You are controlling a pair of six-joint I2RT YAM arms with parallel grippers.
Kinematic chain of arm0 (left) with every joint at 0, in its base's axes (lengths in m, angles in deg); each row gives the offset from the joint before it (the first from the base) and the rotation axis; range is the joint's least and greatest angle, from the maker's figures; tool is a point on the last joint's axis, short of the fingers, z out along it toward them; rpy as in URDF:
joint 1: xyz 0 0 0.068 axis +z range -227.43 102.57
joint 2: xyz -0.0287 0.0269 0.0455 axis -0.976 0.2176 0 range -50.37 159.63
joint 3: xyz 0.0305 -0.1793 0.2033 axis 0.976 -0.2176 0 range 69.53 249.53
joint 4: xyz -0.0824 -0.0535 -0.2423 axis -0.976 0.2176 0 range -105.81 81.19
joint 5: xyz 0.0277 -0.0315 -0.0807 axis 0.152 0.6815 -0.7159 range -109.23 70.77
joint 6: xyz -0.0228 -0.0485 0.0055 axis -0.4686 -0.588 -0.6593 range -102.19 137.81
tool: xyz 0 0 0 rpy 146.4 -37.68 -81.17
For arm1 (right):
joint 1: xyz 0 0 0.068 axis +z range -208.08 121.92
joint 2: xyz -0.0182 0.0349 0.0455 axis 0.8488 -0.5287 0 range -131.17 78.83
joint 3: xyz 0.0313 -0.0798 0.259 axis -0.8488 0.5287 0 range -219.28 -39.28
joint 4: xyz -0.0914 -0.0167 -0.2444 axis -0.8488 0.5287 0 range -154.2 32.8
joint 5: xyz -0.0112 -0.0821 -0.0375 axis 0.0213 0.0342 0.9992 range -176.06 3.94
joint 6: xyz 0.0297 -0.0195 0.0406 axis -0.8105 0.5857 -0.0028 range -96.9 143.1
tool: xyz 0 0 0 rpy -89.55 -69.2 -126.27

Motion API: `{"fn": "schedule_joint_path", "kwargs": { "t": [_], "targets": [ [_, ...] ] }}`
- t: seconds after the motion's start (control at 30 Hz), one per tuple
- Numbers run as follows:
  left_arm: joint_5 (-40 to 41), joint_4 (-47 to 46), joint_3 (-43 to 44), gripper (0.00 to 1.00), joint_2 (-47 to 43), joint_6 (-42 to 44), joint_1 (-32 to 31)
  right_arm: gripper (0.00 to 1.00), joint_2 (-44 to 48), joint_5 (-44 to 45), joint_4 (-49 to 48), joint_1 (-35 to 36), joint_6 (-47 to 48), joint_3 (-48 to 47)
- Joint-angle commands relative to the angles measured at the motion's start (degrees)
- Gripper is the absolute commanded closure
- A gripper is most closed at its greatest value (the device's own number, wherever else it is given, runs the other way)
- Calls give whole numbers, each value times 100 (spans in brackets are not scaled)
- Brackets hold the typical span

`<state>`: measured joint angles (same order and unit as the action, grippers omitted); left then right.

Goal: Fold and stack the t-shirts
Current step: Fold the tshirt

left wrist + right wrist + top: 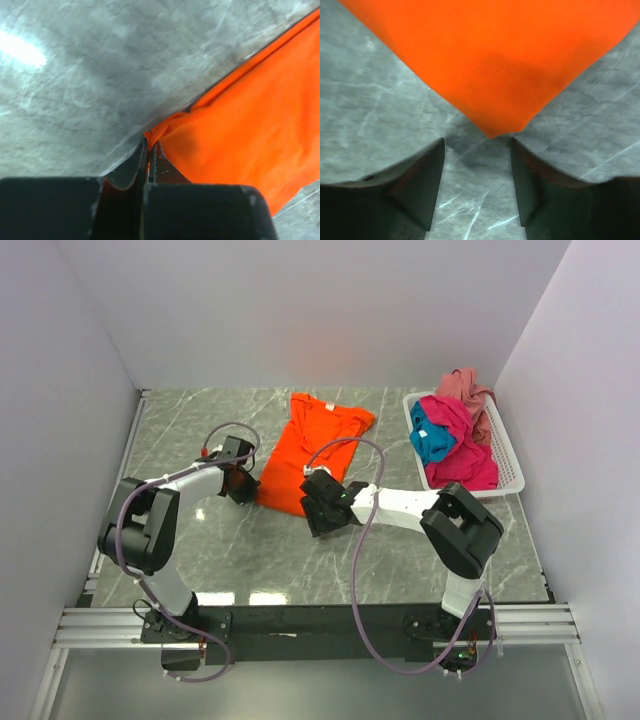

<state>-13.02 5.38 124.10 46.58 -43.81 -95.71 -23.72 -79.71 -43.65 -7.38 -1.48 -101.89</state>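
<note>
The bright orange t-shirt (312, 448) lies flat on the marble table, collar toward the back. My left gripper (243, 483) is shut on its near left hem corner; in the left wrist view the orange t-shirt (250, 125) bunches between the fingertips (150, 146). My right gripper (318, 512) is open, and the near right corner of the orange t-shirt (495, 65) lies just ahead of its fingers (425, 175), not between them. The magenta t-shirt (462, 445), teal blue t-shirt (430, 443) and dusty rose pink t-shirt (468, 390) are heaped in the basket.
The white slatted basket (510, 462) stands at the back right beside the right wall. White walls enclose the table on three sides. Bare marble (260, 550) lies in front of the shirt.
</note>
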Motion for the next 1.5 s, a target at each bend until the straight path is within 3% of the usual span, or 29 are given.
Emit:
{"fn": "schedule_joint_path", "kwargs": {
  "t": [0.0,0.03,0.17,0.43,0.53,0.77,0.97,1.1,1.27,1.47],
  "targets": [
    [28,42,80,99,394,116,0,45,-134,-54,-560,-77,-13,3],
    [29,69,107,99,413,124,0,62,-152,-37,-570,-112,-12,-6],
    [90,-36,-147,99,159,72,0,78,-56,-11,-658,-104,-21,107],
    [257,-98,-526,99,-97,2,0,85,94,129,-878,-104,-38,451],
    [231,-98,-535,99,-88,19,0,100,182,174,-974,-104,-65,548],
    [327,289,-928,99,-623,-156,-8,100,637,-432,-1089,177,147,1030],
    [573,1035,-1746,99,-1915,-446,-9,100,1752,-538,-1159,1028,-126,1576],
    [372,1387,-1950,99,-2706,-552,-17,100,2220,-617,-1097,1153,-258,1629],
    [617,1486,-1521,99,-3454,-492,-17,100,2423,-100,-616,1031,-197,1244],
    [767,1142,-178,99,-2806,-149,-26,100,2625,-64,-588,30,-276,1041]
  ]
}}
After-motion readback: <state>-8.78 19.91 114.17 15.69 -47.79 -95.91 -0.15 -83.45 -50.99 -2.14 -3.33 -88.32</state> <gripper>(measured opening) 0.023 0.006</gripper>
